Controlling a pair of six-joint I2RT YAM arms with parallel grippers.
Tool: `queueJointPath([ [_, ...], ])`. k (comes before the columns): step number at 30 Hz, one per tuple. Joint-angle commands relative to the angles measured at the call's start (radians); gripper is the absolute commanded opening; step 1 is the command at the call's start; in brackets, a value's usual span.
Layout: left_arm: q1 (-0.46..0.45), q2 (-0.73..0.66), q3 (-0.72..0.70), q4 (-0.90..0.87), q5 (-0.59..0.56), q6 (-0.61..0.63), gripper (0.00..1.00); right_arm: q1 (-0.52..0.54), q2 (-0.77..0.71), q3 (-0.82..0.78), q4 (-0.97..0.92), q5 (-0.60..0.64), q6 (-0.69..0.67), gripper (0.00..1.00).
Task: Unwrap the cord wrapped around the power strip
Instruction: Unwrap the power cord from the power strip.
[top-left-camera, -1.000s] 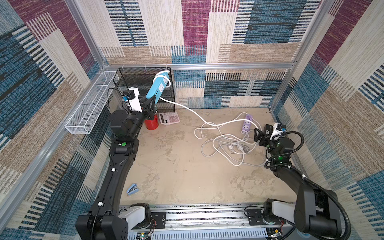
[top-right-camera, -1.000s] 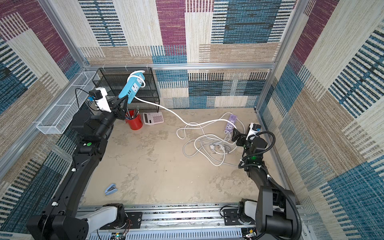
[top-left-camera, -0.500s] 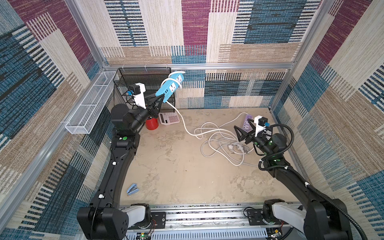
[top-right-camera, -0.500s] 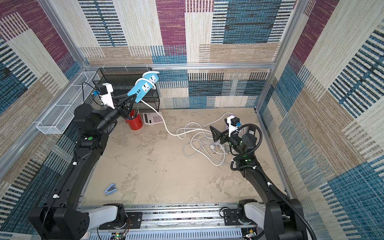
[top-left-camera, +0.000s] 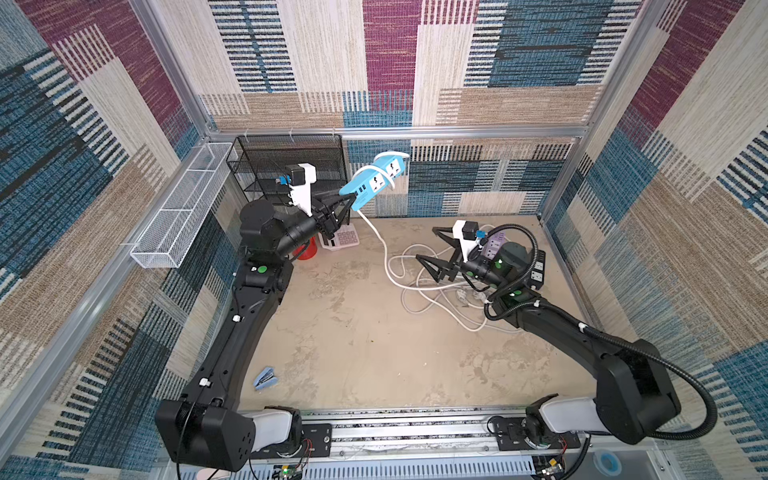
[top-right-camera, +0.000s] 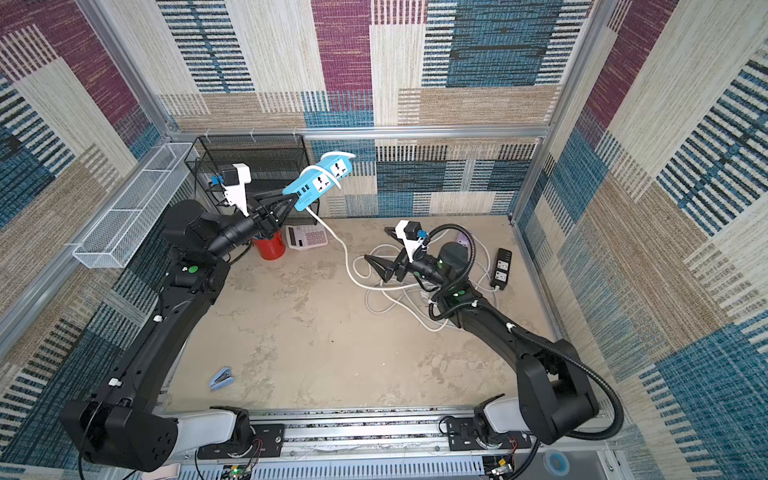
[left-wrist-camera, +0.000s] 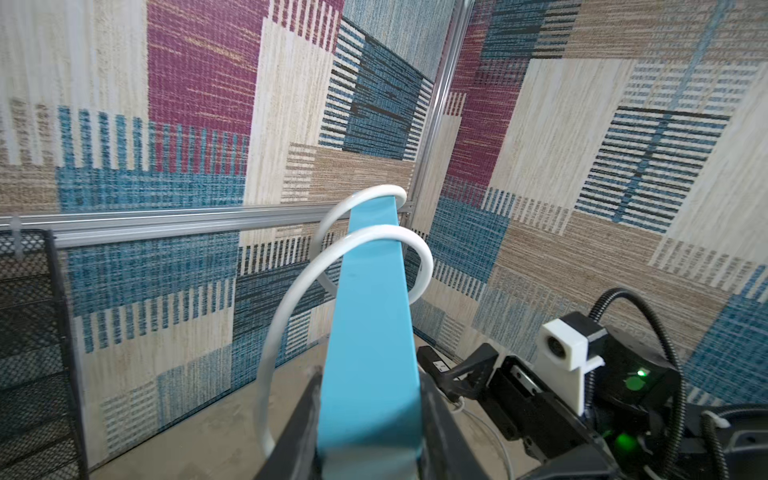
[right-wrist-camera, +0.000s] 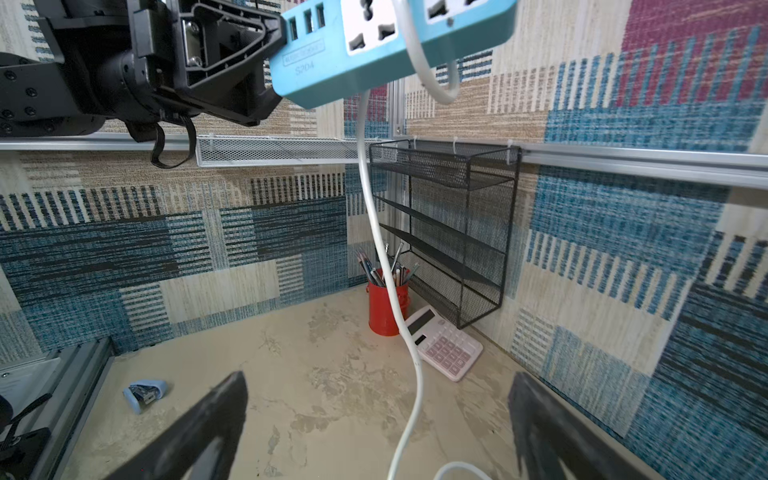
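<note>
Blue power strip (top-left-camera: 372, 183) is clamped at one end in the left gripper (top-left-camera: 345, 200), raised off the worktop (top-left-camera: 353, 332). Two loops of white cord (left-wrist-camera: 374, 237) circle its far end, beyond that gripper. One strand hangs just ahead of the right gripper (top-left-camera: 426, 244), which is spread wide and empty.

Light was bright, even and diffuse, falling from above. In both top views the beige mottled tabletop (top-left-camera: 374, 332) carried only faint, soft shadows beside the arms, with no hard glare. Those views were sharp, though the wide lens bowed the silver aluminium frame rail (top-left-camera: 457, 131). In the left wrist view the woven patchwork wall covering (left-wrist-camera: 83, 174) blurred toward the edge, while the blue plastic power strip (left-wrist-camera: 370, 332) was crisp. In the right wrist view the right gripper (right-wrist-camera: 379, 376) showed its black fingers (right-wrist-camera: 199, 428) smeared, out of focus.
</note>
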Motion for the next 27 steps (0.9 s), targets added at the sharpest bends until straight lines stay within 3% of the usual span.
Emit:
queueJointPath([
  [1, -0.025, -0.001, 0.016, 0.046, 0.035, -0.037, 0.0, 0.042, 0.07, 0.074, 0.109, 0.02, -0.001, 0.98],
  [12, -0.069, -0.026, 0.005, 0.111, 0.058, -0.092, 0.0, 0.124, 0.326, 0.274, 0.236, 0.037, 0.056, 1.0],
  [17, -0.072, -0.036, -0.008, 0.153, 0.065, -0.121, 0.0, 0.135, 0.409, 0.344, 0.281, 0.044, 0.102, 0.91],
  [22, -0.074, -0.034, -0.009, 0.175, 0.078, -0.144, 0.0, 0.136, 0.453, 0.383, 0.298, 0.047, 0.127, 0.6],
  [26, -0.077, -0.035, -0.012, 0.186, 0.08, -0.15, 0.0, 0.135, 0.461, 0.401, 0.278, 0.046, 0.129, 0.09],
  [27, -0.077, -0.037, -0.012, 0.186, 0.079, -0.148, 0.0, 0.134, 0.459, 0.398, 0.271, 0.051, 0.128, 0.0],
])
